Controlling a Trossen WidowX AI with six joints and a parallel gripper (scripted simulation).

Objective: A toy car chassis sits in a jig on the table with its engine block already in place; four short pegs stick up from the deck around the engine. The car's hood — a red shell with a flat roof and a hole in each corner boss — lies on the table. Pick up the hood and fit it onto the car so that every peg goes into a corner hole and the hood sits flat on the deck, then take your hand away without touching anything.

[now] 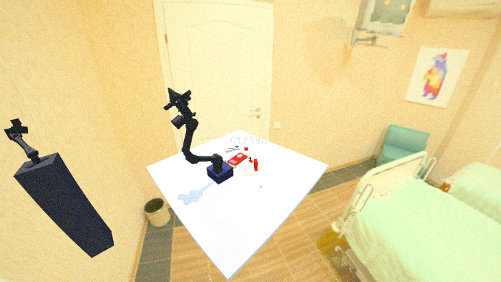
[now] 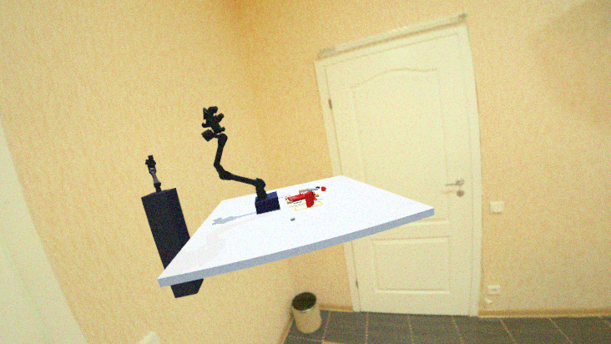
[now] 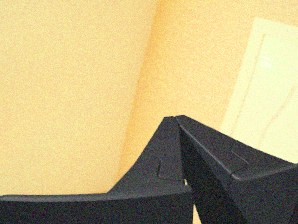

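The red chassis (image 1: 237,159) (image 2: 295,198) lies in its jig in front of the arm's base, with light grey patches on top. A red piece (image 1: 255,165) (image 2: 309,199) stands upright beside it, at a yellow outline on the table; it looks like the hood on edge, but is too small to tell surely. Pegs and holes cannot be made out. My gripper (image 1: 169,90) (image 2: 204,111) (image 3: 174,126) is raised high above and behind the base, far from both. Its fingertips meet in the wrist view, with nothing between them.
The arm's dark blue base block (image 1: 220,172) (image 2: 267,203) stands on the white table (image 1: 227,245) (image 2: 256,243). A small red block (image 1: 246,148) (image 2: 323,189) and thin tool-like pieces lie behind the chassis. A tiny grey object (image 1: 260,186) (image 2: 292,220) lies nearer the front. A dark pillar (image 1: 66,206) (image 2: 166,230) stands off to the left.
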